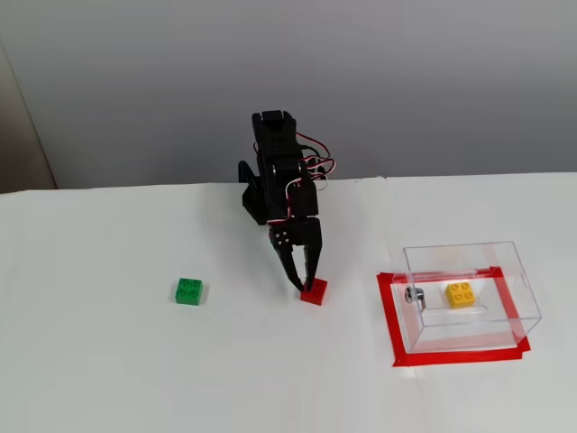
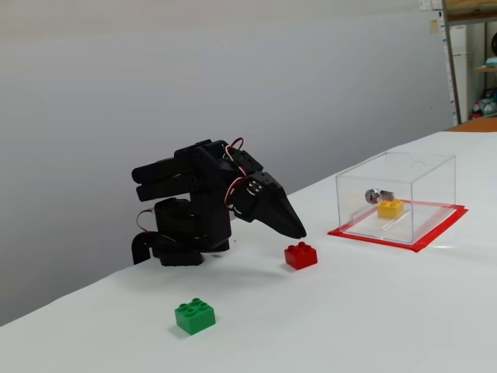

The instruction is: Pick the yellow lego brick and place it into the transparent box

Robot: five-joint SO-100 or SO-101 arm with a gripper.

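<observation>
Bright even light, soft faint shadows, slightly soft focus

Plain grey wall (image 1: 406, 81), white table (image 1: 108, 379)

White bench (image 1: 108, 379) under all. Green brick (image 1: 188, 291) left in a fixed view, red brick (image 1: 314, 291) mid-bench, well apart. Red tape (image 1: 393, 325) outlining a rectangle right.

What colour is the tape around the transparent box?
Red tape, clearest in the fixed view from above, around the transparent box.
</observation>
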